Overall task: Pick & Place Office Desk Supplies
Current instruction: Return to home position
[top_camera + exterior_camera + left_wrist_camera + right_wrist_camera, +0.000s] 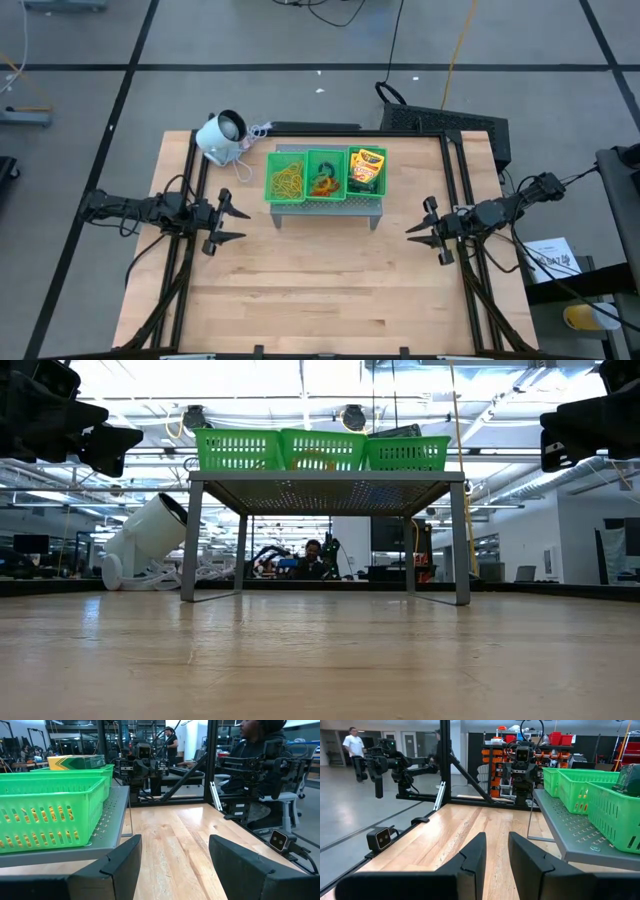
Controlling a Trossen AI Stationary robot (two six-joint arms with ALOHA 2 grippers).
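The green three-part tray [306,152] sits on a grey metal stand [330,208] at the table's far middle. Its left part holds yellowish rubber bands [287,180], its middle part small orange and green rings [322,184], and its right part yellow-and-green crayon boxes [367,168]. My left gripper [238,225] hovers open near the table's left edge, pointing toward the stand. My right gripper [418,228] hovers nearly closed near the right edge, facing the left one. In the left wrist view a crayon box [75,762] shows above the tray wall [55,795].
A white round-headed device [222,135] with a cord lies at the far left corner, beside the stand. Bare wooden tabletop [325,290] stretches between the arms and toward the near edge. A black frame [190,170] borders the table. People show in the room beyond.
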